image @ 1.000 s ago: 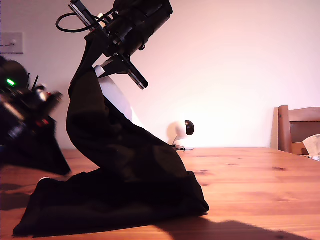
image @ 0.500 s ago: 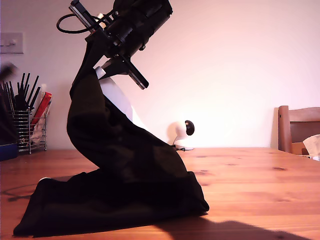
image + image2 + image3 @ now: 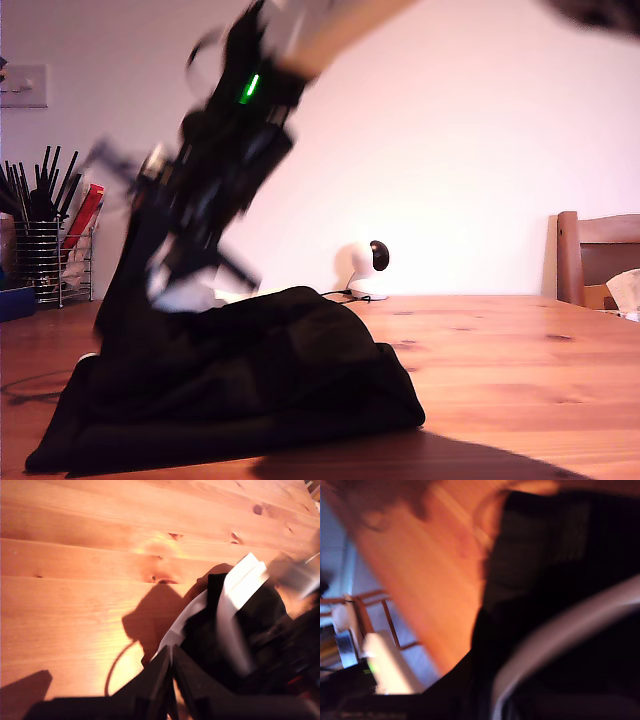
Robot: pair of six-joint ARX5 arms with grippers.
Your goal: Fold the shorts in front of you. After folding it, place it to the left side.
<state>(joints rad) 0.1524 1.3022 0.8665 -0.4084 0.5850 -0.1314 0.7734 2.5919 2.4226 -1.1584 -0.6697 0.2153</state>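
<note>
The black shorts (image 3: 260, 380) lie heaped on the wooden table (image 3: 520, 370) at the exterior view's left. One edge rises to my second gripper (image 3: 165, 270), which is blurred by motion, low over the heap and seemingly pinching that edge. The second wrist view is filled with blurred black shorts (image 3: 560, 580). My first gripper (image 3: 171, 680) is shut with nothing in it, above bare wood beside the shorts (image 3: 250, 625), whose white band (image 3: 240, 590) shows. The first gripper is out of the exterior view.
A wire holder of dark utensils (image 3: 45, 260) stands at the exterior view's far left by the wall. A small white round device (image 3: 362, 265) sits behind the shorts. A wooden chair (image 3: 600, 255) is at the exterior view's right edge.
The arm holding the shorts high has swung down and toward the exterior view's left, dropping the raised cloth into a low heap. The blurred arm at the left edge left the view a second ago.
</note>
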